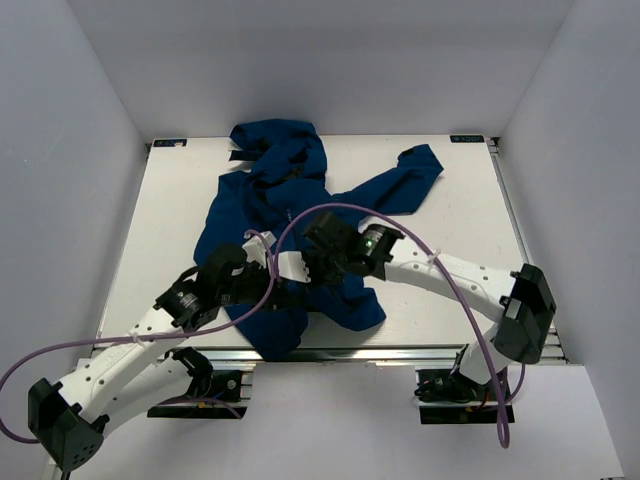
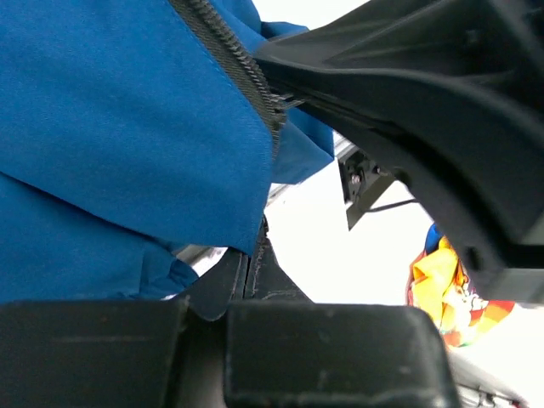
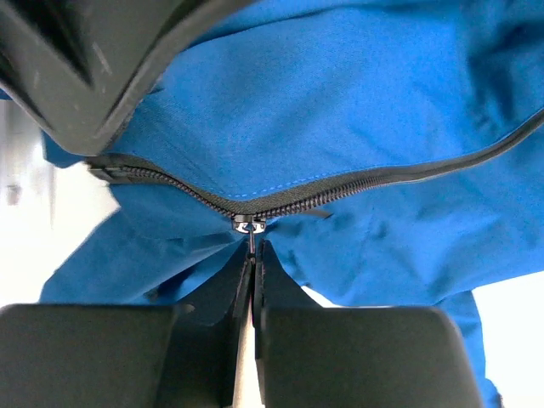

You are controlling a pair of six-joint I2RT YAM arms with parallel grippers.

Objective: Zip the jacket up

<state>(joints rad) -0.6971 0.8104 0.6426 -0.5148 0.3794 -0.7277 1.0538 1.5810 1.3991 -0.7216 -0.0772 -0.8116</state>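
Note:
The blue jacket lies crumpled on the white table, hood toward the back and one sleeve flung to the right. Both grippers meet at its near hem. My right gripper is shut on the thin pull tab of the metal zipper slider, and the black zipper runs off to both sides of it. My left gripper is shut on the jacket's blue fabric edge, just below the end of the zipper teeth. From above, the left gripper and right gripper are almost touching.
In the left wrist view the right gripper's black body fills the upper right, close by. The table's front metal rail lies just in front of the hem. An orange and yellow item sits beyond the table. White walls enclose the table.

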